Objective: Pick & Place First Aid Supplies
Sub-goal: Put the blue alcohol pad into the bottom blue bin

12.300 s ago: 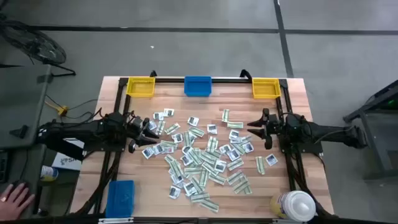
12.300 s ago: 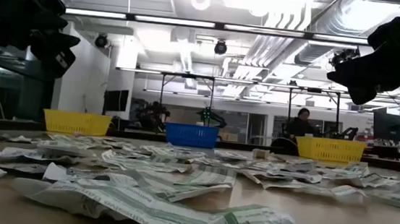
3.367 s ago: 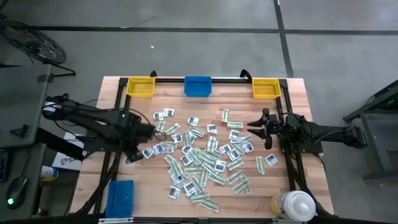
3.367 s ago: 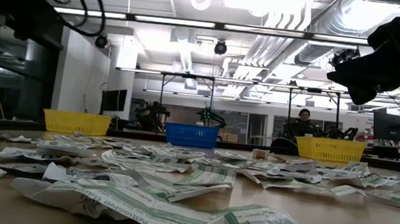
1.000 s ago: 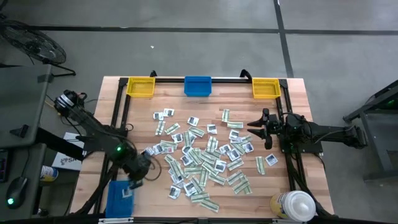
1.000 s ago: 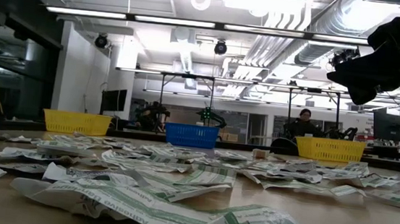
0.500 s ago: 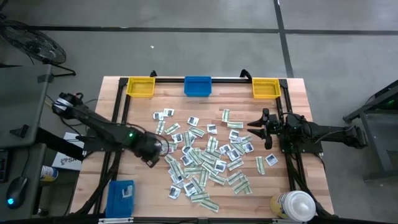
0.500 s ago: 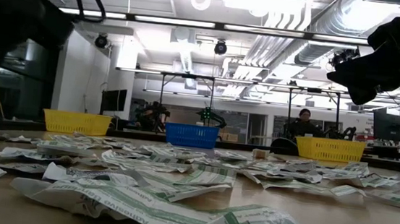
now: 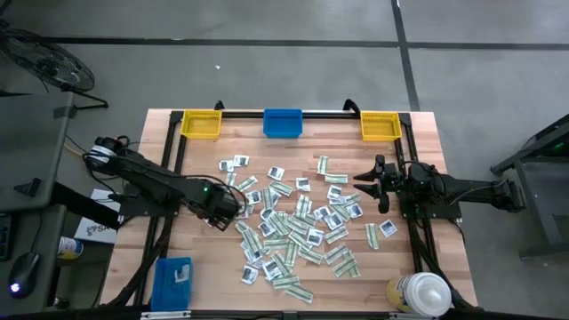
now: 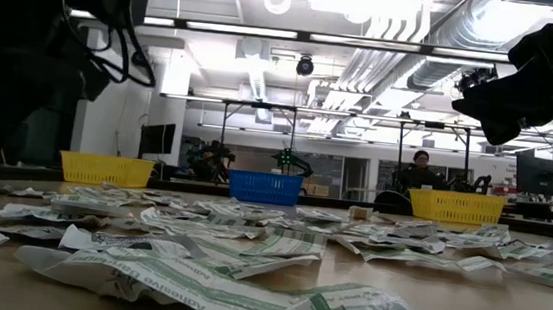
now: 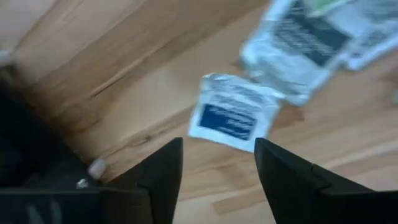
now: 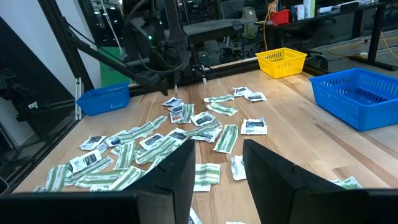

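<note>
Packets (image 9: 298, 227) lie scattered across the middle of the table (image 9: 427, 133), a loose spread of white squares and green strips that has not been tidied, presumably so each arm can pull single pieces off its own edge. The left gripper (image 11: 217, 165) is at the spread's left fringe, pointed down at the wood with its fingers (image 11: 165, 168) set apart and nothing between them; a white square packet (image 11: 235, 112) with a blue panel lies flat just ahead of the tips, clear of both fingers, and a larger packet (image 11: 298, 40) sits beyond it. That gap looks set to straddle the square one, so I judge this to be the approach to a pick. The left arm reaches in from the table's left side, elbow out past the edge, wrist bent downward. A blue bin (image 9: 173, 280) sits behind and to the side of it, at the near left corner, with one packet in it, a likely drop point. The right gripper (image 9: 369, 184) waits at the spread's right fringe, arm stretched level, fingers (image 12: 180, 171) parted and empty, packets ahead of it.
</note>
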